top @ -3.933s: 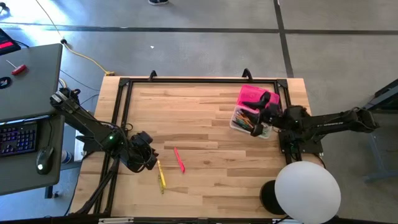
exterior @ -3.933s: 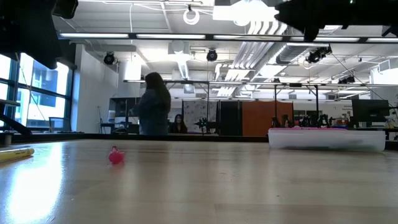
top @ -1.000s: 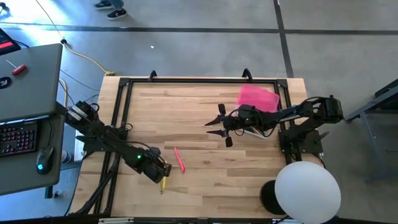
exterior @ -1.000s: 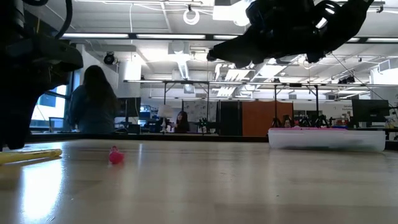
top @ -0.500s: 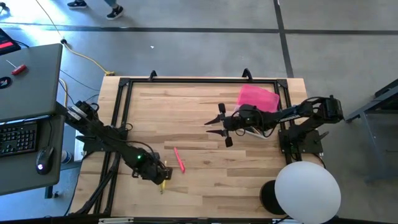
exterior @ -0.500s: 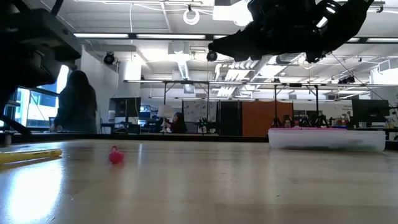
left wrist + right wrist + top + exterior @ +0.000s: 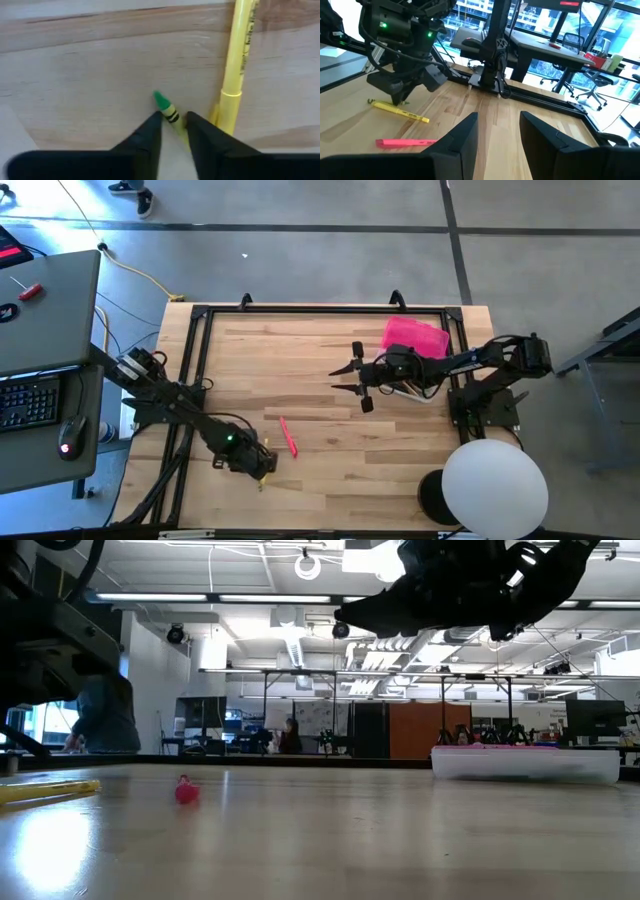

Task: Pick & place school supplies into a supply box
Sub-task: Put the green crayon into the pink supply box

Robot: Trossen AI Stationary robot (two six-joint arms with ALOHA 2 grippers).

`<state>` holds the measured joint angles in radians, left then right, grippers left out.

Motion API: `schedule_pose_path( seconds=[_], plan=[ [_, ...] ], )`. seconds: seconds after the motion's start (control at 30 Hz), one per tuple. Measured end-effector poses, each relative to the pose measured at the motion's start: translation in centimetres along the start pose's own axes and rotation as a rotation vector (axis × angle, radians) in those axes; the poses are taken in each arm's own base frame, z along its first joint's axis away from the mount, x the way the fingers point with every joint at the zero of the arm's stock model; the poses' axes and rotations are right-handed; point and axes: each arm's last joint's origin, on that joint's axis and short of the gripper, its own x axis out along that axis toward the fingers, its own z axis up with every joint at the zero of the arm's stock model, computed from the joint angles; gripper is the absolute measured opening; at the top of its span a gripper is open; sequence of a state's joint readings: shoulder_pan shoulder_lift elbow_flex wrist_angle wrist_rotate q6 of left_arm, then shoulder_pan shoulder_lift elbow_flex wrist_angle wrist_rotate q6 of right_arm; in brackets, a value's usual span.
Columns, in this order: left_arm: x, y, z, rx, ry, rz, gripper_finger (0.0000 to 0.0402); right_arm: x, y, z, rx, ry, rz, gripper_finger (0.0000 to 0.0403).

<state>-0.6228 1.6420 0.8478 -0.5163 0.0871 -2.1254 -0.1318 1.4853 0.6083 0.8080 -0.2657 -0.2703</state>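
Note:
My left gripper (image 7: 259, 464) is down at the table near its near-left part. Its fingers stand close on either side of a green-tipped crayon (image 7: 167, 107), which lies flat beside a yellow pen (image 7: 235, 60). A pink-red pen (image 7: 288, 436) lies flat just to the right. My right gripper (image 7: 345, 380) hovers open above the table's middle, left of the clear supply box (image 7: 412, 388), which that arm mostly hides. The bright pink lid (image 7: 415, 335) lies at the box's far side. The right wrist view shows the yellow pen (image 7: 400, 111) and pink-red pen (image 7: 405, 143). My left gripper comes from above, pointing down, with one finger (image 7: 150, 130) on each side of the green-tipped crayon's end (image 7: 172, 117), which lies on the table. A narrow gap shows between the fingertips. I cannot tell whether they touch the crayon.
A black frame rail (image 7: 200, 315) runs around the tabletop. A white dome (image 7: 495, 485) stands at the near right corner. A desk with a keyboard (image 7: 30, 395) is left of the table. In the low view the box (image 7: 525, 762) stands far right, and a person (image 7: 100, 720) is beyond the table.
My left gripper has crept a little toward the table's near edge, along the yellow pen. The pens on the table have not moved. A person beyond the table has walked off toward the left.

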Motion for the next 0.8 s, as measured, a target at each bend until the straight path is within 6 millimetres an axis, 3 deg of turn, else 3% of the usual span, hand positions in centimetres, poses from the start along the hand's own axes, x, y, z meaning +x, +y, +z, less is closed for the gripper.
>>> schedule_pose_path(
  seconds=[0.17,0.23,0.5,0.8],
  plan=[
    [0.0,0.2,0.1,0.002,-0.027,0.011,0.0033,0.0,0.0,0.0,0.0,0.0,0.0,0.0123],
    [0.0,0.2,0.2,0.001,-0.045,0.009,0.0014,0.0,0.0,0.0,0.0,0.0,0.001,0.0123],
    [-0.1,0.4,1.2,0.017,-0.201,0.006,0.006,0.0,0.0,0.0,0.0,-0.002,0.0,0.0123],
    [-0.5,-0.8,4.7,0.106,-0.373,0.005,0.003,0.0,0.0,0.1,0.0,-0.005,-0.001,0.0123]
  ],
)
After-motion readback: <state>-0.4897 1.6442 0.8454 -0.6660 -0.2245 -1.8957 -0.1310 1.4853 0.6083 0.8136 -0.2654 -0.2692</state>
